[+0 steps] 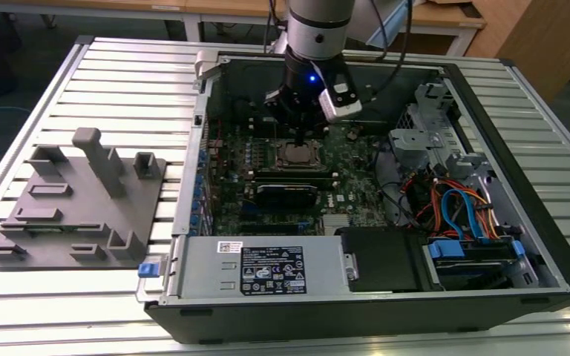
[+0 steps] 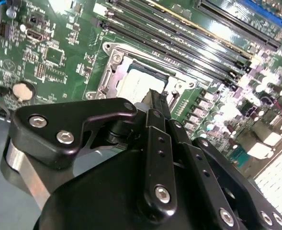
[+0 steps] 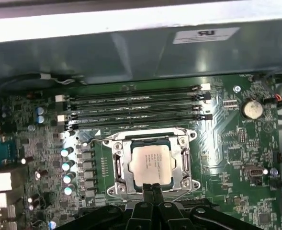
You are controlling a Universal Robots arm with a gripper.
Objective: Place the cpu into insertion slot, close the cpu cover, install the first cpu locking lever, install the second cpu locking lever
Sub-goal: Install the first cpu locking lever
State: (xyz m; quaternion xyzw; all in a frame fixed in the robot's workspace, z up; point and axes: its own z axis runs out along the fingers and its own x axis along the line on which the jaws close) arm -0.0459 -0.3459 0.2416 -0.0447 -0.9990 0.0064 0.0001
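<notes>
Gripper (image 3: 152,188) pinched closed, tips just beside cpu (image 3: 150,163) (cpu cover (image 3: 120,165) seemingly down).

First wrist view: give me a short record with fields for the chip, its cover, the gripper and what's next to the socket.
cpu: lies flat in the insertion slot, metal top showing
cpu cover: down flat, framing the cpu
gripper: fingers together, tips at the cover's edge
neighbours: long memory slots across the socket from the gripper
base: green circuit board
</notes>
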